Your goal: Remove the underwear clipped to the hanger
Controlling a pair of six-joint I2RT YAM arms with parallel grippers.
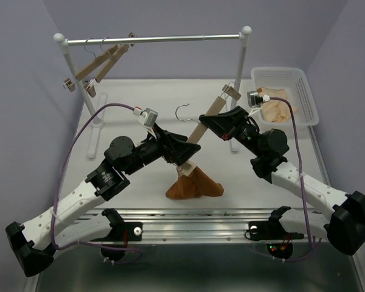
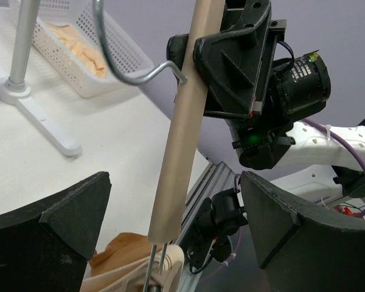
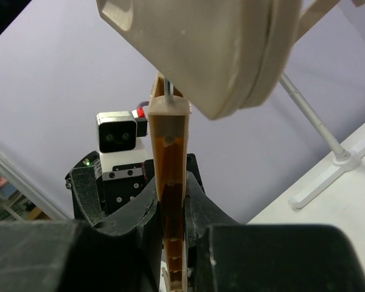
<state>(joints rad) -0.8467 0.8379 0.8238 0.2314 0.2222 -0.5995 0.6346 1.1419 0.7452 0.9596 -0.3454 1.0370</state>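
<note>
The hanger (image 1: 208, 114), a light-wood bar with a wire hook, is held tilted above the table, its high end at the right. My right gripper (image 1: 214, 120) is shut on the middle of the bar, which shows clamped between its fingers in the right wrist view (image 3: 173, 207). The rust-orange underwear (image 1: 194, 184) hangs from the hanger's low end and bunches on the table. It also shows in the left wrist view (image 2: 118, 249). My left gripper (image 1: 184, 152) is open, its fingers (image 2: 73, 213) wide apart on either side of the bar (image 2: 182, 134), just above the low clip.
A white clothes rack (image 1: 152, 40) stands at the back, with two bare wooden clip hangers (image 1: 103, 61) at its left end. A white basket (image 1: 304, 91) at the right holds peach-beige cloth (image 1: 278, 106). The rack's right post (image 1: 242, 73) is close behind the right gripper.
</note>
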